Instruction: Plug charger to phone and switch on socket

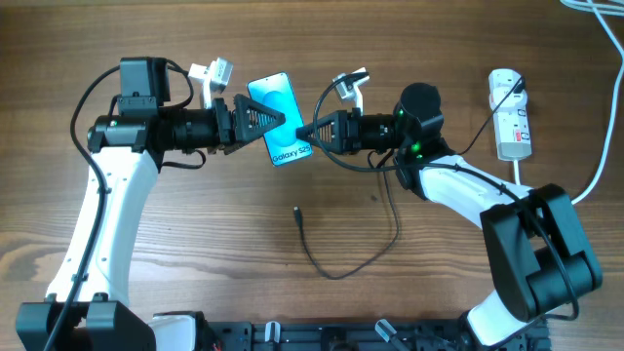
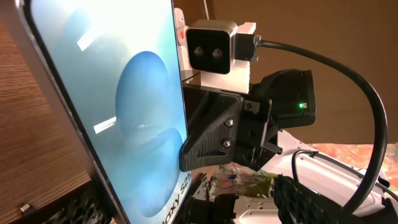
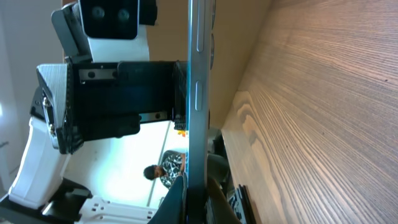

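Observation:
The phone (image 1: pixel 284 146), teal screen up with black text at its near end, is held above the wooden table by my right gripper. My left gripper (image 1: pixel 261 121) comes from the left and is open at the phone's left edge; the screen fills the left part of the left wrist view (image 2: pixel 124 112). My right gripper (image 1: pixel 303 130) is shut on the phone's right edge; the right wrist view shows the phone edge-on (image 3: pixel 198 93) between its fingers (image 3: pixel 198 200). The charger, a thin black cable (image 1: pixel 341 271), lies loose on the table with its connector tip (image 1: pixel 296 210) below the phone. The white socket (image 1: pixel 510 117) lies at the far right.
A thicker white cable (image 1: pixel 604 146) runs from the socket along the right edge. The black charger cable loops up under the right arm (image 1: pixel 458 185). The arm bases and a black rail (image 1: pixel 322 336) stand at the table's front edge.

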### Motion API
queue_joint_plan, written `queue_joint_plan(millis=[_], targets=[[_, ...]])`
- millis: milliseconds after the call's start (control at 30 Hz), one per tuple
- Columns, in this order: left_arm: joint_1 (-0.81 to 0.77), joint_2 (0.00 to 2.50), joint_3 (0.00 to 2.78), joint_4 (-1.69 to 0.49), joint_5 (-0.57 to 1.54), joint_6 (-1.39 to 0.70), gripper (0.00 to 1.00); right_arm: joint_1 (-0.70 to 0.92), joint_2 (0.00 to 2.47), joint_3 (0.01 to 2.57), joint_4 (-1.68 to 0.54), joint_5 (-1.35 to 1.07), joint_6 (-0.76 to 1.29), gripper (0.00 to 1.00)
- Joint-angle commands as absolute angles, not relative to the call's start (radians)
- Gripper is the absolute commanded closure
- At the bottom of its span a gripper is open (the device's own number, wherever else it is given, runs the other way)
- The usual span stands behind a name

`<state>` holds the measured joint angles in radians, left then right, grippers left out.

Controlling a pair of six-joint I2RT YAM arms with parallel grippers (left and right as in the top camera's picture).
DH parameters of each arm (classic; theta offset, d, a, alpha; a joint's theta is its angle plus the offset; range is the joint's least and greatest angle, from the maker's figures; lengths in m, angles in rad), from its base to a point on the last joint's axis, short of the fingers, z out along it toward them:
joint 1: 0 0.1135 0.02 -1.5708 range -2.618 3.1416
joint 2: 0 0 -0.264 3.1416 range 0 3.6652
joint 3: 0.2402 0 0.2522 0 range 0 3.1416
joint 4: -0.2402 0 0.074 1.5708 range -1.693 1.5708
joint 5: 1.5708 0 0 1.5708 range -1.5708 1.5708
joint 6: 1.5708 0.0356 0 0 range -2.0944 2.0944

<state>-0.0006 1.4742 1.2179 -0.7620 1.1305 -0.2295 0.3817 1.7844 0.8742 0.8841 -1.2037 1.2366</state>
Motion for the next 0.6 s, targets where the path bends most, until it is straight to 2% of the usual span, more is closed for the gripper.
queue_joint_plan(millis=[0, 133, 233, 400, 567], targets=[[-0.005, 1.459, 1.225, -0.757, 1.177, -0.216, 0.16, 0.390, 1.793, 0.883, 0.882, -1.259, 1.205, 0.96], [-0.005, 1.459, 1.225, -0.762, 1.177, -0.216, 0.17, 0.390, 1.793, 0.883, 0.881, -1.295, 1.204, 0.94], [-0.010, 1.459, 1.225, -0.763, 1.177, -0.216, 0.22, 0.390, 1.793, 0.883, 0.881, -1.299, 1.208, 0.93], [-0.054, 1.459, 1.225, -0.754, 1.177, -0.216, 0.19, 0.390, 1.793, 0.883, 0.882, -1.329, 1.211, 0.94], [-0.081, 1.459, 1.225, -0.746, 1.176, -0.216, 0.20, 0.390, 1.793, 0.883, 0.882, -1.333, 1.211, 0.94]])
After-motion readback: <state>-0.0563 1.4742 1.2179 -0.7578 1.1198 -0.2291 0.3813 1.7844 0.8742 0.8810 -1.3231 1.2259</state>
